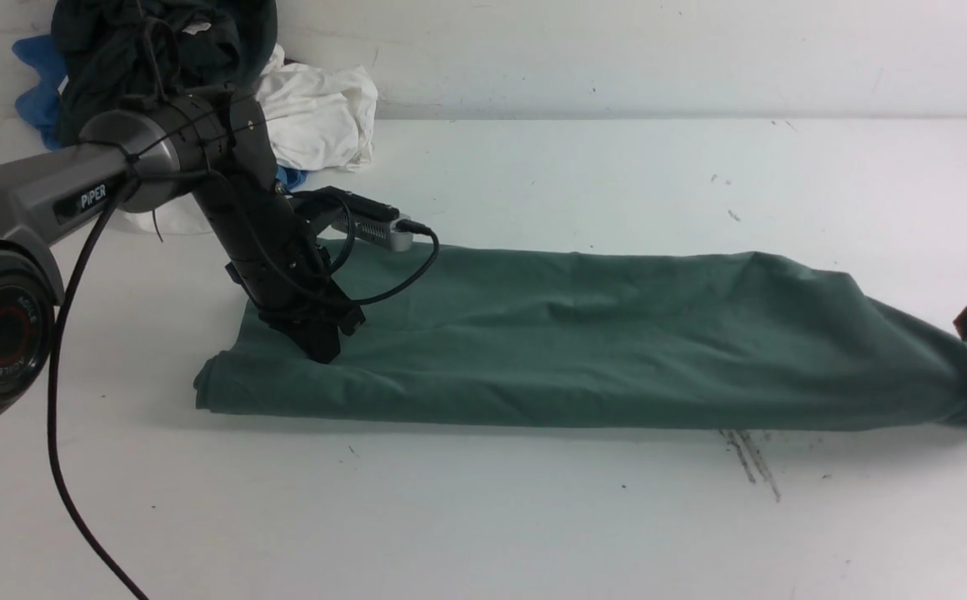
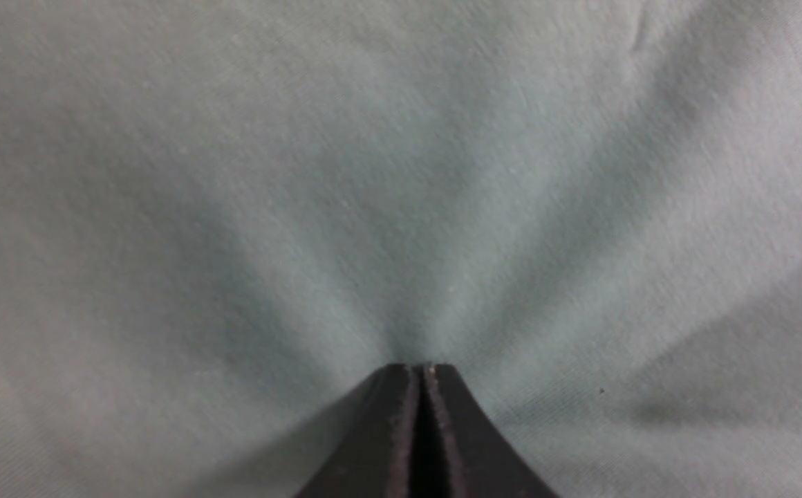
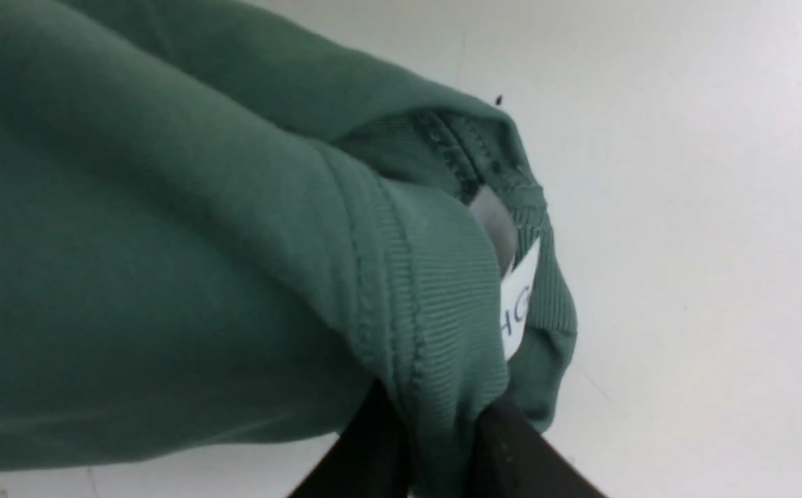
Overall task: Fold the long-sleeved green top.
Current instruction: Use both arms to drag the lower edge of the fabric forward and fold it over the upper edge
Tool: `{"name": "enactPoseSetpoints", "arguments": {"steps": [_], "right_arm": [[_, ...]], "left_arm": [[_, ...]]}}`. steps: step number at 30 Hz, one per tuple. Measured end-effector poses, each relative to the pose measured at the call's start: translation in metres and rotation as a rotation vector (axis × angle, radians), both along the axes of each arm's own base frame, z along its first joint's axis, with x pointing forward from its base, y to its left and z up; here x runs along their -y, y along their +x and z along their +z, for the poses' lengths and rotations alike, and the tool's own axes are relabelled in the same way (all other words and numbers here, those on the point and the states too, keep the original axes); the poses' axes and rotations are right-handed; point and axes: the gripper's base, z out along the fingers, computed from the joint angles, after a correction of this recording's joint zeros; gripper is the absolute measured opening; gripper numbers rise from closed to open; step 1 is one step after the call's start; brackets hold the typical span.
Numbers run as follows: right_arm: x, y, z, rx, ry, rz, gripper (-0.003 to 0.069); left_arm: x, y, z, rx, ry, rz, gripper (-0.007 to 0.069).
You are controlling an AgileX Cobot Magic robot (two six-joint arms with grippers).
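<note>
Right gripper [image 3: 442, 453] — narrow pinch on green long-sleeved top [image 1: 583, 350]; left gripper [image 2: 420, 373] closed against it

On white table [image 1: 533, 517], green long-sleeved top [image 1: 583, 342] as long folded strip, left end effector [image 1: 323, 348] atop its left end.

The green long-sleeved top [image 1: 583, 333] is plain muted sage green, its neck band [image 3: 442, 311] finely ribbed; its label [image 3: 517, 304] is white with dark lettering; the worktop [image 1: 483, 517] is white with dark scuffs; a black garment [image 1: 158, 42], a white garment [image 1: 317, 108] and a blue garment [image 1: 37, 75] show plain.
</note>
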Motion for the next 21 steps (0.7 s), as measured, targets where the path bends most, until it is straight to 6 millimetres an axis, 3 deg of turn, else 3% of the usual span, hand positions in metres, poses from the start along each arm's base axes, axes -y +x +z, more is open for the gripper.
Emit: {"name": "enactPoseSetpoints", "arguments": {"steps": [3, 4, 7, 11, 13, 16, 19, 21], "right_arm": [[0.003, -0.001, 0.002, 0.0, -0.009, -0.023, 0.0201], [0.003, -0.002, 0.009, 0.012, -0.018, -0.042, 0.0257], [-0.001, -0.006, 0.035, 0.083, -0.034, -0.048, 0.0326], [-0.035, -0.004, 0.078, 0.251, -0.039, 0.013, 0.0347], [-0.058, 0.002, 0.086, 0.316, -0.025, 0.063, 0.0338], [-0.104, 0.018, 0.074, 0.374, 0.013, 0.157, 0.0289], [-0.13, 0.031, 0.049, 0.385, 0.027, 0.198, 0.023], [-0.136, 0.04, 0.029, 0.381, 0.027, 0.192, 0.0185]], "left_arm": [[0.0, 0.0, 0.0, 0.0, 0.0, 0.0, -0.0008], [0.0, 0.0, 0.0, 0.0, 0.0, 0.0, -0.0008], [0.0, 0.0, 0.0, 0.0, -0.001, 0.0, -0.0008], [0.0, 0.0, 0.0, 0.0, -0.002, -0.001, -0.0008], [0.0, 0.0, 0.0, 0.0, -0.002, -0.001, -0.0008], [0.0, 0.0, 0.0, 0.0, -0.002, -0.001, -0.0008], [0.0, 0.0, 0.0, 0.0, -0.002, -0.002, -0.0008], [0.0, 0.0, 0.0, 0.0, -0.002, -0.002, -0.0008]]}}
